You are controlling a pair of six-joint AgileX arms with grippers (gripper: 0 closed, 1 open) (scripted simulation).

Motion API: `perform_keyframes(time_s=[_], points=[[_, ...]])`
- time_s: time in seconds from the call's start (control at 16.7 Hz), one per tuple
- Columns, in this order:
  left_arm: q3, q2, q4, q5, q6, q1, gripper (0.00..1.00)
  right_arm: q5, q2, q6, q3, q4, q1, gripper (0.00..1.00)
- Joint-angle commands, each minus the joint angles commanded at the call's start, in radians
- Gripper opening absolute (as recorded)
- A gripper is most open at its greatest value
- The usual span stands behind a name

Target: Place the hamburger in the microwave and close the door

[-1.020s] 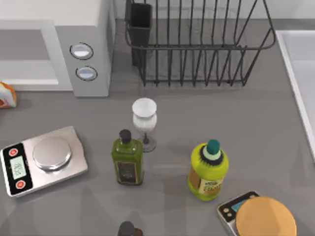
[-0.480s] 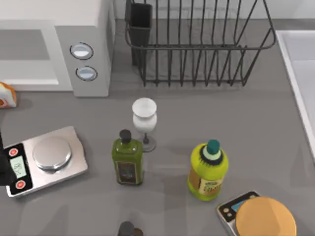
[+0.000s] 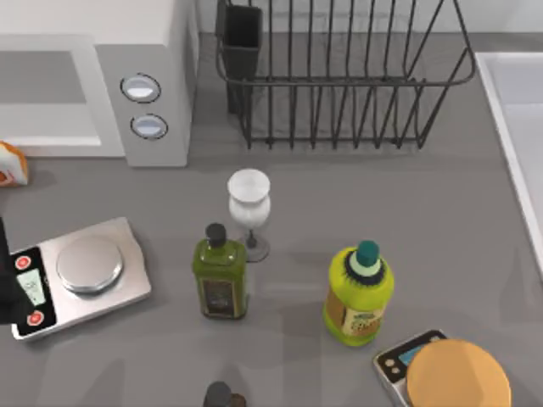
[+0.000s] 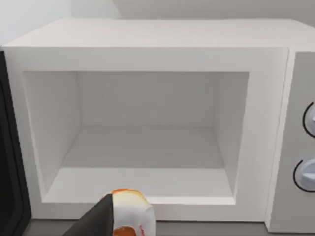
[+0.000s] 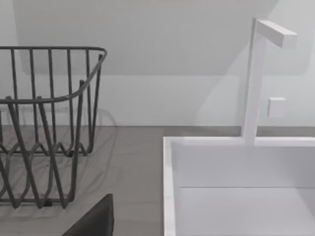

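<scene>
The hamburger [image 3: 10, 163] lies on the table at the far left, just in front of the microwave [image 3: 157, 51]. In the left wrist view the hamburger [image 4: 129, 215] sits low before the microwave's [image 4: 147, 59] open, bare cavity. The door [image 4: 10, 162] stands swung open at the cavity's side, showing its dark face. A dark part of my left gripper [image 4: 98, 223] is right beside the bun. From above, my left arm [image 3: 4, 271] pokes in at the left edge over the scale's display end. My right gripper [image 5: 93, 221] is parked by the sink.
A silver scale [image 3: 76, 275] lies front left. A wine glass [image 3: 249, 212], an olive-green bottle [image 3: 221, 271] and a yellow bottle [image 3: 359, 292] stand mid-table. A second scale with a tan disc [image 3: 458, 377] is front right. A black wire rack [image 3: 339, 76] and a white sink [image 3: 513, 119] are at the back.
My left arm has come into the top view at the left edge and crept further over the scale's display end. Nothing else has moved.
</scene>
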Motion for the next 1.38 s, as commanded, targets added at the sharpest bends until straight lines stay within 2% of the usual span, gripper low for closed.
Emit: perform_keyframes(time_s=[0.78,1.38], points=[[0.000,0.000,0.000,0.000,0.000,0.000,0.02,0.000,0.000,0.000,0.000,0.000,0.000,1.00],[0.000,0.001,0.001,-0.002,0.000,0.000,0.00,0.000,0.000,0.000,0.000,0.000,0.000,1.00]])
